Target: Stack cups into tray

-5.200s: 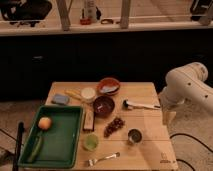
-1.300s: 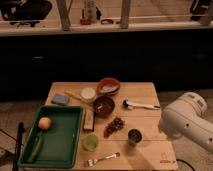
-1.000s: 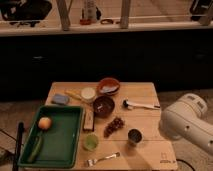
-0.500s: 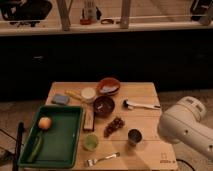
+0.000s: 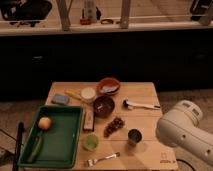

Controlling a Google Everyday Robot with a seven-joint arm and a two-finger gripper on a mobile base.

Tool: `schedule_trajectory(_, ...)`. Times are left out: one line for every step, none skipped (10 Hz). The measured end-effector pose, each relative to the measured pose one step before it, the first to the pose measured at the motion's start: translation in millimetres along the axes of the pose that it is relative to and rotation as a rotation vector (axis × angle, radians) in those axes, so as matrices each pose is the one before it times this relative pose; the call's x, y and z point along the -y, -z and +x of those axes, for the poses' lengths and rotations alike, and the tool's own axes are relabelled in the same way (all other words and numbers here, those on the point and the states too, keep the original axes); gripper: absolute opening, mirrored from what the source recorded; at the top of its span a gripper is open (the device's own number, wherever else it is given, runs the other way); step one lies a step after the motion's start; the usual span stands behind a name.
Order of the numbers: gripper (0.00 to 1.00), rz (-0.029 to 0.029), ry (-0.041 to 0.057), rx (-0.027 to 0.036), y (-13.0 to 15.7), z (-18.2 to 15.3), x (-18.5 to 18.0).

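Grey cup [image 5: 134, 136] stands at 5 o'clock on the desk [image 5: 145, 97]. Green cup [image 5: 90, 142] is at 6 o'clock, just beside the tray [image 5: 62, 137] at 8 o'clock. Arm [image 5: 185, 132] looms at 4 o'clock; its claw is out of sight, clenched.

A single camera looks down at a slant from a raised spot on the near side of the bench [image 5: 145, 94], facing the dark cupboard fronts [image 5: 125, 55] behind it. It stands far enough back to take in the whole benchtop. The white arm [image 5: 186, 131] crowds the lower right corner; the gripper, closed, lies outside the frame.
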Motion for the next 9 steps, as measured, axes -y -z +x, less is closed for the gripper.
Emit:
schedule_trajectory(0.09, 0.00300, 0.01658, 0.00396, -2.52, -2.42, 1.57)
schedule_trajectory(0.21, 0.02956, 0.01314, 0.01184, 1.84, 1.27, 4.03)
schedule_trajectory(0.31, 0.03041, 0.00997, 0.02129, 2.13, 0.05, 2.44)
schedule_trajectory(0.38, 0.01628, 0.01087, 0.01218, 0.69, -0.70, 3.70)
schedule_trajectory(0.51, 0.02626, 0.02688, 0.01491, 1.59, -0.37, 7.33)
schedule_trajectory(0.59, 0.01287, 0.01561, 0.00602, 1.16, 0.28, 3.19)
schedule_trajectory(0.69, 0.01516, 0.02014, 0.00854, 1.34, -1.21, 4.02)
schedule_trajectory(0.78, 0.01819, 0.03383, 0.00950, 1.02, -3.22, 9.43)
schedule_trajectory(0.80, 0.01048, 0.03073, 0.00132, -0.75, -3.73, 9.82)
